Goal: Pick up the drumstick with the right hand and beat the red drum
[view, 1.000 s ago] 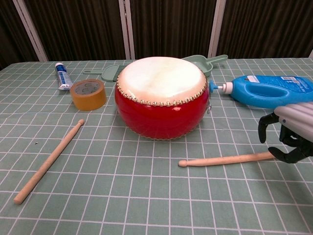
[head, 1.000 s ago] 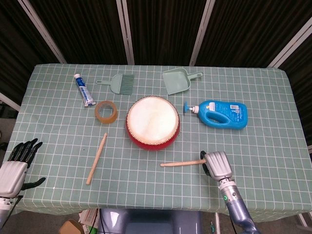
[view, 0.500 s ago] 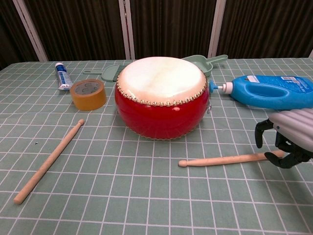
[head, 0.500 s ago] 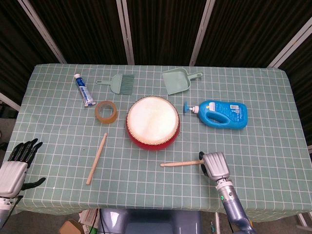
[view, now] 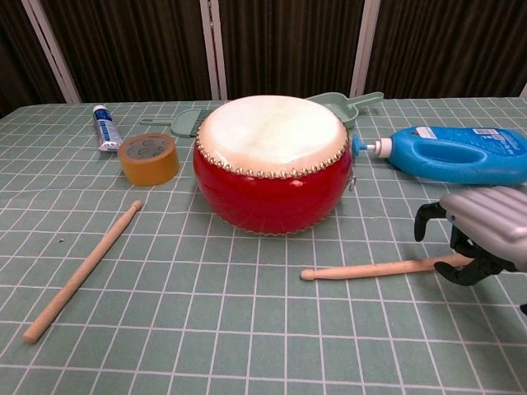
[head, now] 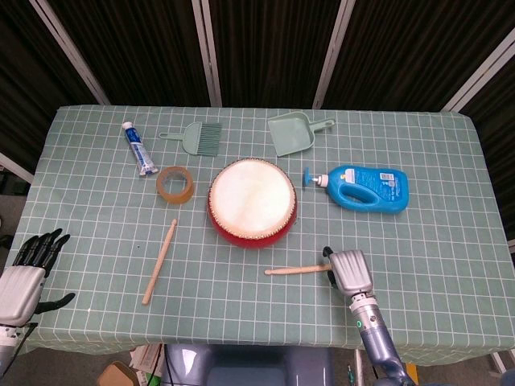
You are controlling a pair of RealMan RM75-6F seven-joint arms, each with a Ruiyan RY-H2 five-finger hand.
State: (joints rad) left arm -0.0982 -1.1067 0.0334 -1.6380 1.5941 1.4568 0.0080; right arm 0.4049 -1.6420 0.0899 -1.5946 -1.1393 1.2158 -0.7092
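Red drum (head: 253, 202) sits mid-counter, white skin up, upright. 2 drumsticks lie flat: the right drumstick (head: 296, 270) just in front of the drum, roughly crosswise, its rounded tip pointing left; the left drumstick (head: 159, 261) lies diagonally at front-left, well apart from the drum.

Right hand (head: 347, 271) is over the butt end of the right drumstick, fingers (view: 425, 218) curled down around it. In the chest view the stick's end runs in under the hand (view: 478, 233) and the stick lies on the counter (head: 434, 265). Contact hidden by the hand, so cannot tell whether it grips the stick or not.

Left hand (head: 28, 272) is at the counter's front-left edge, fingers spread, holding nothing, well away from everything.

Around: a blue detergent bottle (head: 367, 188) on its side right of the drum, pump nozzle pointing at the drum, near but apart. A tape roll (head: 175, 183) lies left of the drum. A toothpaste tube (head: 138, 149), green hand brush (head: 195, 137) and green dustpan (head: 294, 133) sit in the back row. Nothing lies between the right drumstick and the drum; the bottle is the closest thing to the right hand, behind it.
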